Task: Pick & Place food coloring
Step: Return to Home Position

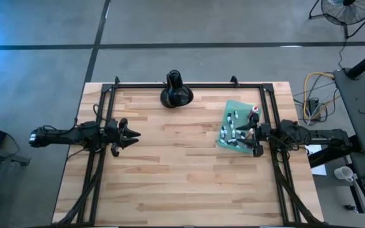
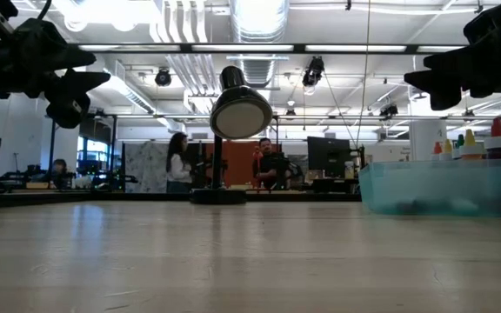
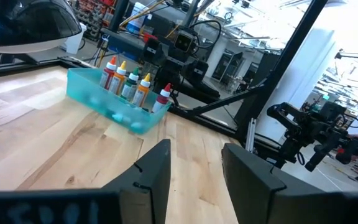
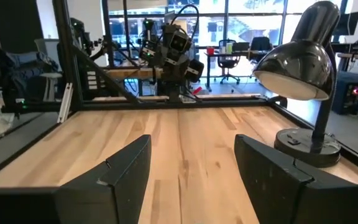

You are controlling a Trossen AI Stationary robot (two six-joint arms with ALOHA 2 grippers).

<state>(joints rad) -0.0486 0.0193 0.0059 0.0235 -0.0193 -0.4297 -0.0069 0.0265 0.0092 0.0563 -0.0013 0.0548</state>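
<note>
**Bottles binned, both grippers empty and clear**

1. The food coloring bottles (image 3: 129, 84) are in a translucent green bin (image 1: 228, 106) on the right half of the wooden table (image 1: 182, 183). Five slim droppers stand upright in a row inside it, capped red, yellow, green, orange and red. Smaller vials lie on the bin floor and show only as pale and dark blurs through the wall. The bottle labels are too small to read.

2. The right gripper (image 1: 253, 136) is at the bin's right edge in the high view, and the low view shows it held well above the bin rim. Its jaws are spread with bare tabletop between them and grip nothing.

3. The left gripper (image 1: 132, 134) hangs above the left half of the table, well apart from the bin and pointed towards it. Its jaws are spread and hold nothing. There is pale lettering on the gripper body in the left wrist view, too blurred to read.

4. A black desk lamp (image 1: 176, 90) stands at the table's far edge, near centre, apart from the bin.

5. People (image 2: 178, 161) stand in the room beyond the table.
</note>
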